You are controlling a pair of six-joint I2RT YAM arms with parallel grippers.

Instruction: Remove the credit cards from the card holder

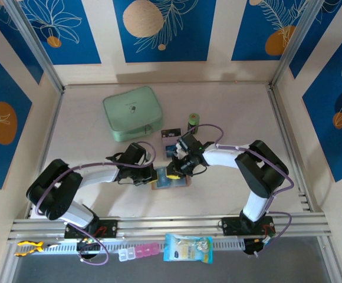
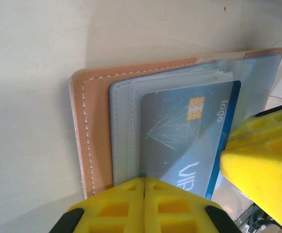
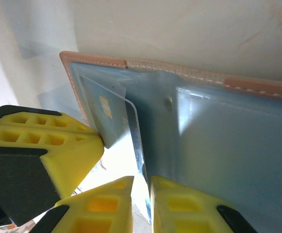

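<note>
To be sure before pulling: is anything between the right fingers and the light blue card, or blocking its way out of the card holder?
Nothing visible. The light blue card has its lifted edge between the right fingers; the left fingers rest on the card holder beside it.

The tan folding card holder (image 2: 95, 131) is leather with a fine matt grain and pale thread stitching along its edge. Its grey clear-plastic pockets (image 2: 124, 126) are smooth, glossy film, with bright glare at the right of the right wrist view. The light blue credit card (image 2: 180, 136) is glossy plastic with a metallic gold chip (image 2: 195, 108). The left gripper (image 2: 144, 187), bottom centre, has matt yellow plastic fingers with moulded recesses. The off-white table (image 1: 230, 112) is smooth and matt. The mint-green zip case (image 1: 131, 112), upper centre-left, looks like matt cloth.
</note>
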